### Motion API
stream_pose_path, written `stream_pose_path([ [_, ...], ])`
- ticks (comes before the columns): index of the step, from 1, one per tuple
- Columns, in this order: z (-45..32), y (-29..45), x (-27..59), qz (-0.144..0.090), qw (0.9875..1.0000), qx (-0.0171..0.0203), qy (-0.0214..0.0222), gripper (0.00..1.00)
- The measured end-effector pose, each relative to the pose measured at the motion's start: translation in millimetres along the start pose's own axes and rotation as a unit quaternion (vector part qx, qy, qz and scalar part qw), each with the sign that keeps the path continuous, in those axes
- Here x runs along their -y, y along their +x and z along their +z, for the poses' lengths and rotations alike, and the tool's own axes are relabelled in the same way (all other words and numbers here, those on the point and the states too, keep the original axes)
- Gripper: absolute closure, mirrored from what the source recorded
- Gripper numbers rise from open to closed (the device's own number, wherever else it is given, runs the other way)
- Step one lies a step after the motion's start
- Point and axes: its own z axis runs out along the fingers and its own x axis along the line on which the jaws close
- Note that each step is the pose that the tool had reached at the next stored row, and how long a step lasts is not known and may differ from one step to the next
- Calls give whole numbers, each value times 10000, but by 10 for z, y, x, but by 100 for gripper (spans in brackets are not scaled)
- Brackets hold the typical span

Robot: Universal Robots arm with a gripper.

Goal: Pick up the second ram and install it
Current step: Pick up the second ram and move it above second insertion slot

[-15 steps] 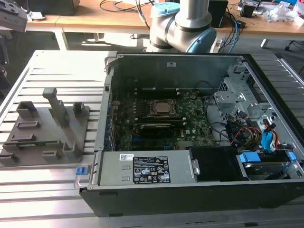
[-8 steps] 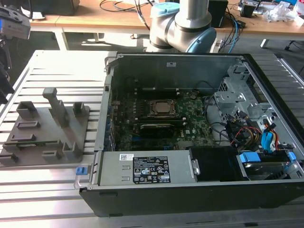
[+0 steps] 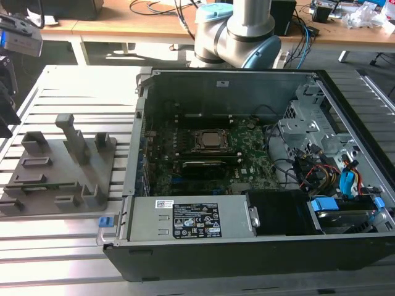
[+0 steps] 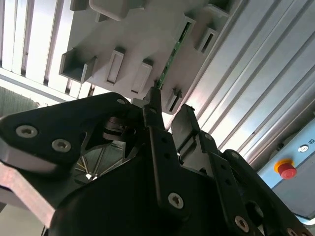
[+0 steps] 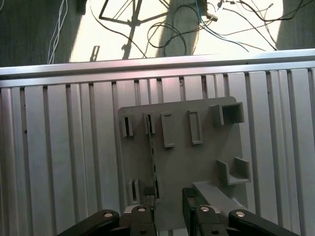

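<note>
Second ram: slim green board strip, seen edge-on, standing in slots of grey holder plate. Chips not discernible. Holder lies on slatted aluminium table, at exterior view's left of open computer case.

Gripper: above holder, jaws spread with narrow gap, nothing between them. Near end of ram sits well below the fingertips; no contact.

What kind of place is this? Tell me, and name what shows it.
Probably a robotics lab set up for computer assembly: an open computer case sits on a slotted aluminium table near the robot arm, a grey holder plate carries the second ram, and cabled desks stand behind.
</note>
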Motion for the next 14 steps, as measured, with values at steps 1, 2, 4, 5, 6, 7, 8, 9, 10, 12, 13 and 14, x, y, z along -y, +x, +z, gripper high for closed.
stream_pose_path([
  [1,20,0,1,0,10000,0,0,64],
  [2,36,1,1,0,10000,0,0,64],
  [4,73,2,3,0,10000,0,0,64],
  [5,80,2,3,0,10000,0,0,64],
  [6,93,2,4,0,10000,0,0,64],
  [7,109,2,4,0,10000,0,0,64],
  [8,123,3,5,0,10000,0,0,64],
  [9,141,3,6,0,10000,0,0,64],
  [10,155,4,6,0,10000,0,0,64],
  [12,199,4,8,0,10000,0,0,64],
  [13,229,5,9,0,10000,0,0,64],
  [14,242,6,10,0,10000,0,0,64],
])
